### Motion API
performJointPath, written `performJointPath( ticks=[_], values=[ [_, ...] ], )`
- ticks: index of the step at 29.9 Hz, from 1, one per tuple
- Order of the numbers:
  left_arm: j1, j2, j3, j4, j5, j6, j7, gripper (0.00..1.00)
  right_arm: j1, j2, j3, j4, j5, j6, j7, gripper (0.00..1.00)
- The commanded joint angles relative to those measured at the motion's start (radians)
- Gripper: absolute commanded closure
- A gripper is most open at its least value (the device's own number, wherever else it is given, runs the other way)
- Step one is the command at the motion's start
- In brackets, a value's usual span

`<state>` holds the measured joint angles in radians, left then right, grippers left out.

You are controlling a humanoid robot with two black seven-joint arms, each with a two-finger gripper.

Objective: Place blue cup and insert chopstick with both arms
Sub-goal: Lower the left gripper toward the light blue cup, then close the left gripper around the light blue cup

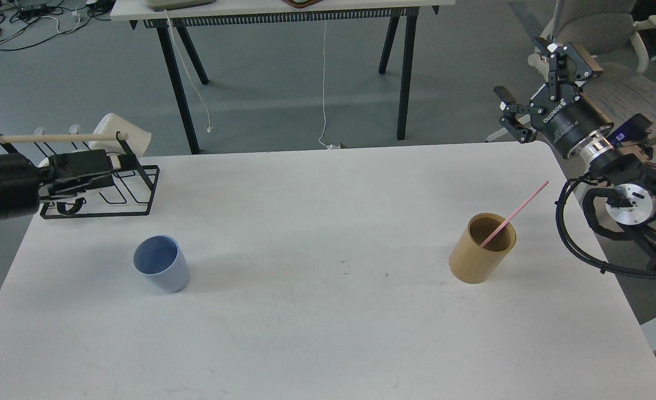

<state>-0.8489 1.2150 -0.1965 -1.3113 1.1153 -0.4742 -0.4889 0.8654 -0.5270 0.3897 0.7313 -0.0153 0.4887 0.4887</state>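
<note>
A blue cup (161, 270) stands upright on the left part of the white table (328, 333). A wooden cylinder holder (482, 248) stands on the right with one pink chopstick (514, 214) leaning out of it. My left gripper (121, 168) lies level at the far left, pointing right, in front of the black wire rack and above and left of the cup. It is seen side-on, so its fingers cannot be told apart. My right gripper (532, 78) is open and empty, raised beyond the table's far right corner.
A black wire drying rack (133, 191) with a wooden rod (55, 138) and a white cup (122, 133) stands at the table's far left corner. Another table's legs (400, 72) and a grey chair (617, 83) are behind.
</note>
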Motion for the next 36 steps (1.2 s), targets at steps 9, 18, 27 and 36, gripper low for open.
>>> performJointPath(
  ticks=[9, 18, 27, 36],
  values=[
    [-0.009, -0.149, 0.092, 0.205, 0.173, 0.051, 0.0, 0.0, -0.008, 0.007, -0.003, -0.004, -0.002, 0.0, 0.0, 0.03],
    [-0.007, -0.249, 0.164, 0.276, 0.238, 0.109, 0.0, 0.0, -0.014, -0.007, -0.002, -0.007, -0.002, 0.0, 0.0, 0.03],
    [0.005, -0.284, 0.181, 0.297, 0.348, 0.121, 0.0, 0.0, -0.019, -0.007, -0.002, -0.016, -0.002, 0.0, 0.0, 0.03],
    [0.013, -0.31, 0.181, 0.303, 0.357, 0.123, 0.0, 0.0, -0.026, -0.011, 0.0, -0.016, -0.002, 0.0, 0.0, 0.03]
  ],
)
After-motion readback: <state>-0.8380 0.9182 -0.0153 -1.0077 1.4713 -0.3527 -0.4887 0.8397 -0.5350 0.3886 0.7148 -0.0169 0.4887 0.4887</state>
